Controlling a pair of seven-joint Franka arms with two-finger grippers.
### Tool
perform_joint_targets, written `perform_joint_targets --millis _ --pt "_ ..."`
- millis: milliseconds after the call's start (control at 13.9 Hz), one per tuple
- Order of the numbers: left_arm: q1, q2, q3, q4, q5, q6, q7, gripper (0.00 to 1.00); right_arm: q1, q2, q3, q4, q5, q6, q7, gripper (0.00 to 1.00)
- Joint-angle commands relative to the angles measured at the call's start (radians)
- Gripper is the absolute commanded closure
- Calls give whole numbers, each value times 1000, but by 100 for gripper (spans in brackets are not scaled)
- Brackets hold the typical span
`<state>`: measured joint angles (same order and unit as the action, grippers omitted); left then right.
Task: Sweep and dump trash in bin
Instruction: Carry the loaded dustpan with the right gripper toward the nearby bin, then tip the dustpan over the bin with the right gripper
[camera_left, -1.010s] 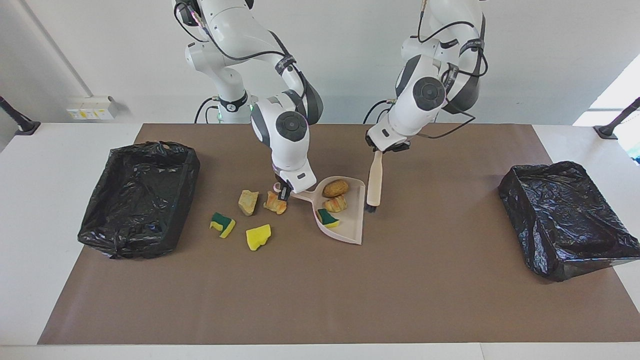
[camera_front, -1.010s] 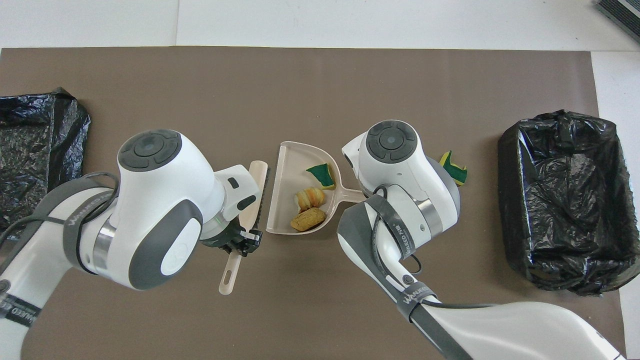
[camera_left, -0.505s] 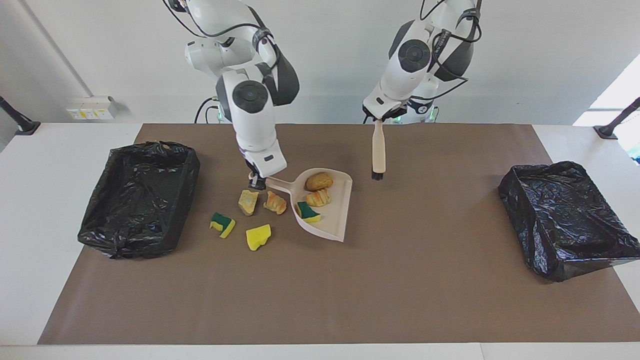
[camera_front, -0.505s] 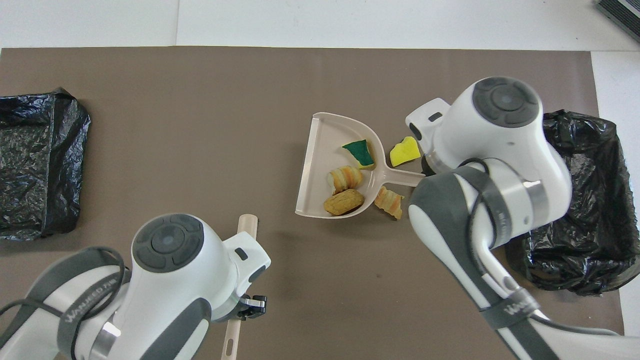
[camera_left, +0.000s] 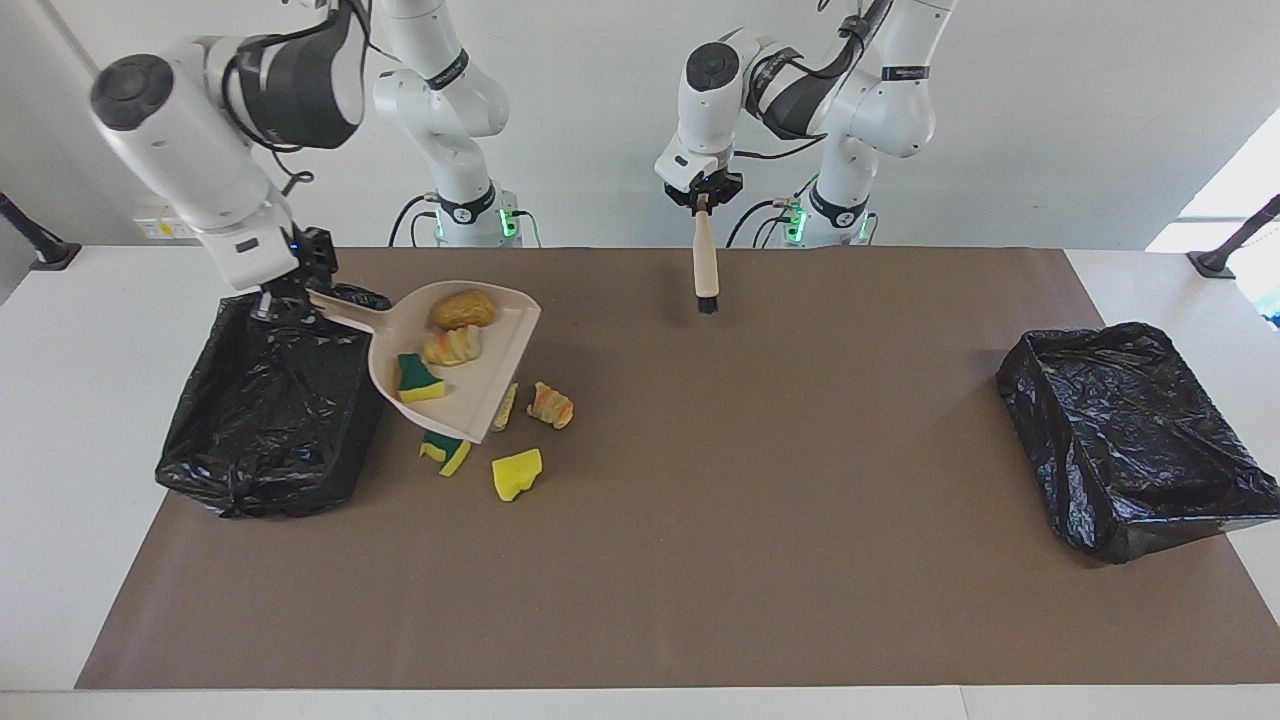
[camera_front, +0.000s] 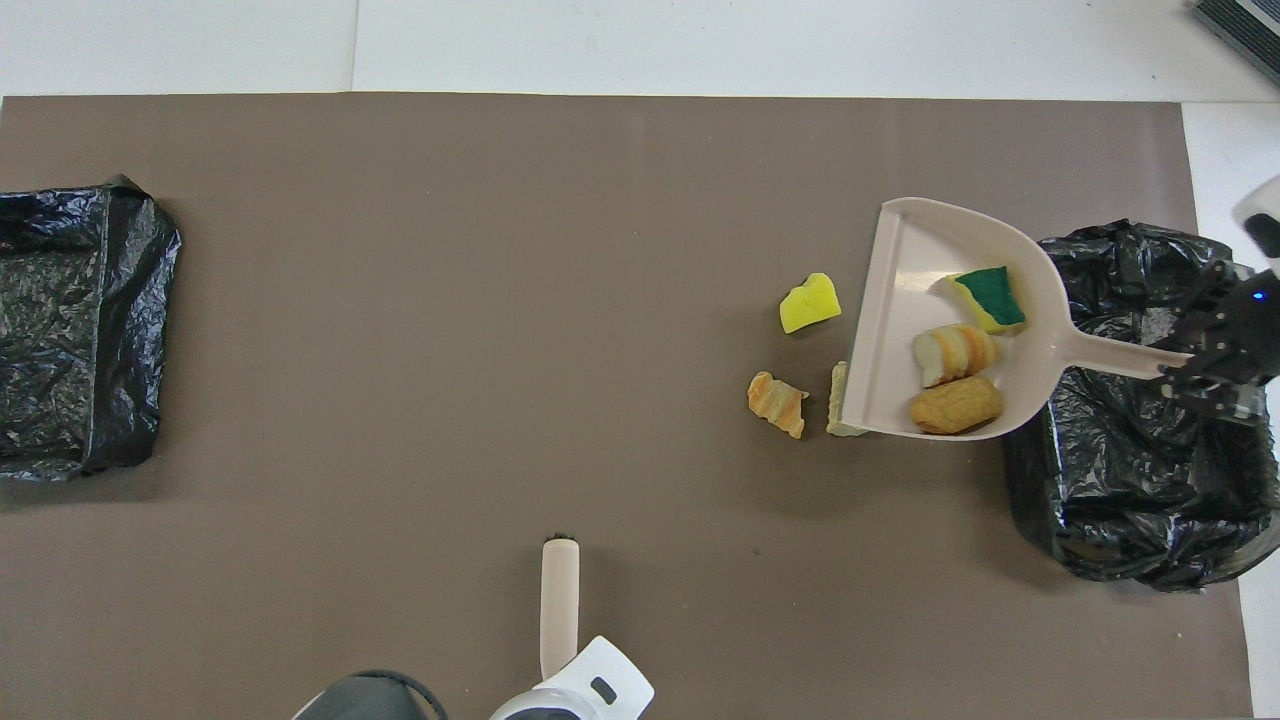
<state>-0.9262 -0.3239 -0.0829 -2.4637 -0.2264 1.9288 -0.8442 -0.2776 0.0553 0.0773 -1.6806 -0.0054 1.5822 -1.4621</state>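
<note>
The right gripper (camera_left: 270, 300), clamped on the dustpan (camera_left: 470, 380) handle over the black-lined bin (camera_left: 270, 420), holds the loaded pan short of it, handle pointing binward, while the left gripper (camera_left: 703, 203) grips the brush (camera_left: 706, 270)

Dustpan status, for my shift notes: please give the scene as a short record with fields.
dustpan: raised, held by its handle in the right gripper, which is over the black bin
in dustpan: green-yellow sponge, striped bread chunk, brown bread chunk
on mat: four scraps beside the bin, including a yellow sponge
brush: hanging from the left gripper, lifted, bristles down
</note>
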Motion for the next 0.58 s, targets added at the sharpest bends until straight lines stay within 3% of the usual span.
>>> perform_joint_targets --millis 0,289,505 --pt "-8 8 20 -44 -2 70 2 100 -135 -6 -7 9 -30 -22 -137 100" --pt "-48 72 18 -58 -36 142 22 100 -231 -17 -7 -2 -243 96 -247 100" --pt "-25 80 22 -60 -60 141 150 100 -264 -6 -7 -23 -370 195 -325 100"
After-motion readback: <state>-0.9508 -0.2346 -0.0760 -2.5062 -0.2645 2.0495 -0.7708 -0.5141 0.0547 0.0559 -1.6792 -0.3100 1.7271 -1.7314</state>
